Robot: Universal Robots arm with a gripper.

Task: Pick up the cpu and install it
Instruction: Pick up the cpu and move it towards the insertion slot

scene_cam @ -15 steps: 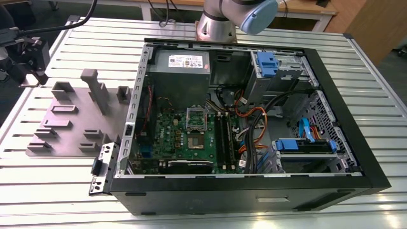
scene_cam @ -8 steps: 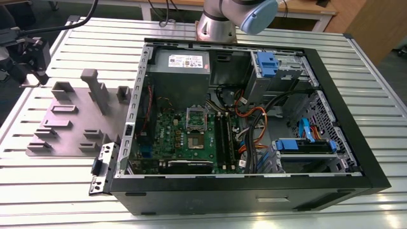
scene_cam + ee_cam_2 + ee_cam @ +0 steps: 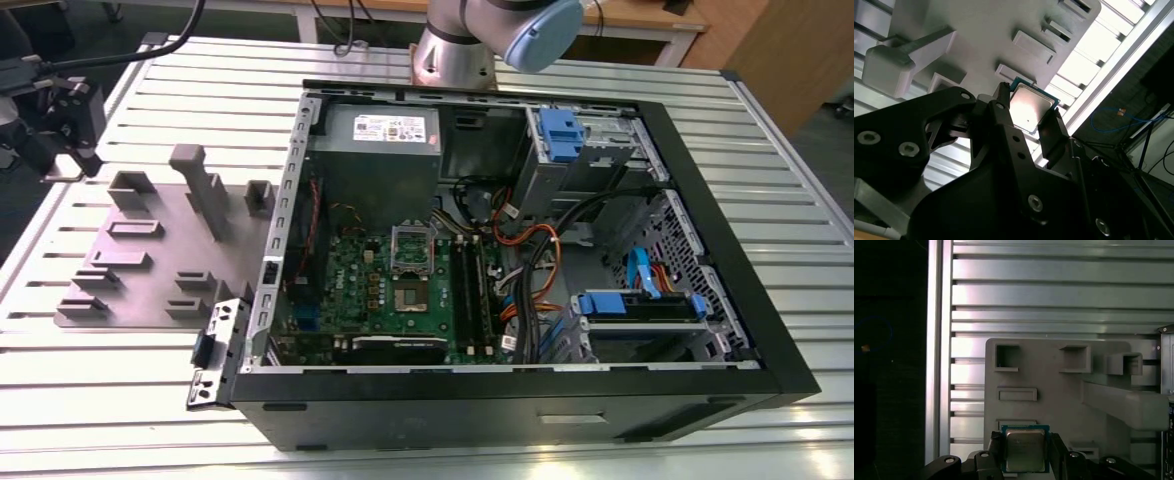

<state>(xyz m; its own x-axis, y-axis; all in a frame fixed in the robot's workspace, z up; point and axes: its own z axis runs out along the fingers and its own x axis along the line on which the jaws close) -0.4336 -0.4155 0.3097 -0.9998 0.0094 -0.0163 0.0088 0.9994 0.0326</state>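
Note:
The cpu (image 3: 1025, 449), a thin square chip with a silvery top and a pale green edge, sits between my gripper's (image 3: 1025, 455) two black fingers (image 3: 995, 450), which are shut on its opposite sides. In the second wrist view the cpu (image 3: 1030, 109) is held the same way by the gripper (image 3: 1028, 116), lifted clear above the grey fixture plate (image 3: 979, 35). In the exterior view the black gripper (image 3: 70, 140) hangs at the far left, beside the grey fixture plate (image 3: 160, 250). The green motherboard (image 3: 387, 290) lies inside the open computer case, its socket (image 3: 411, 297) uncovered with the metal frame (image 3: 411, 243) raised.
The open black computer case (image 3: 534, 400) fills the middle of the slatted metal table (image 3: 801, 180), holding a grey power supply (image 3: 380, 150), blue drive brackets (image 3: 561, 130) and orange and blue cables (image 3: 527, 260). Raised grey posts (image 3: 200, 180) stand on the fixture plate. The arm's base (image 3: 454, 55) stands behind the case.

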